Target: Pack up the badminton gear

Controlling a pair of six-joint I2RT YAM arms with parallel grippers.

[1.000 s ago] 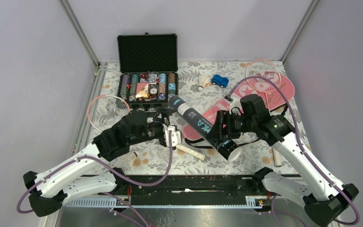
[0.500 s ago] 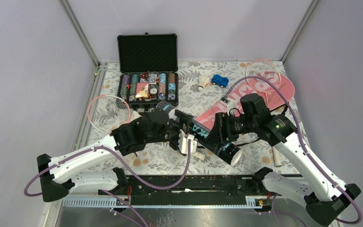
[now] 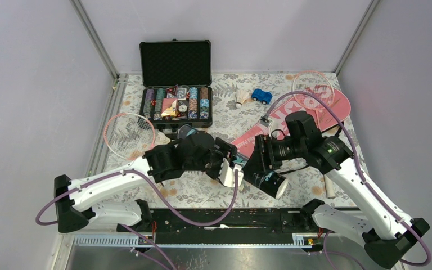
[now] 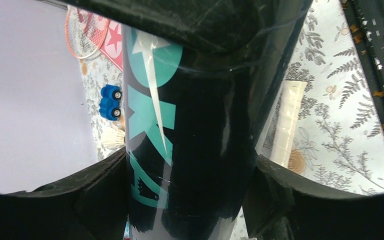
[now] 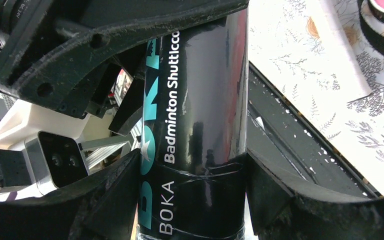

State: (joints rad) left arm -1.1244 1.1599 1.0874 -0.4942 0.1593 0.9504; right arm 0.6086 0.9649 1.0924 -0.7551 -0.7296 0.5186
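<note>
Two grips | left tool (image 4: 189,200), right tool (image 5: 190,200) pinching tube (image 4: 180,100) | glossy black cylinder, teal print

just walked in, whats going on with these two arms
Both arms hold the black tube between them, above the table. The left gripper is closed around its middle, the right gripper nearer its white-capped end. One pink racket, a second racket, a loose shuttlecock and the pink cover lie on the table, not yet packed.
</note>
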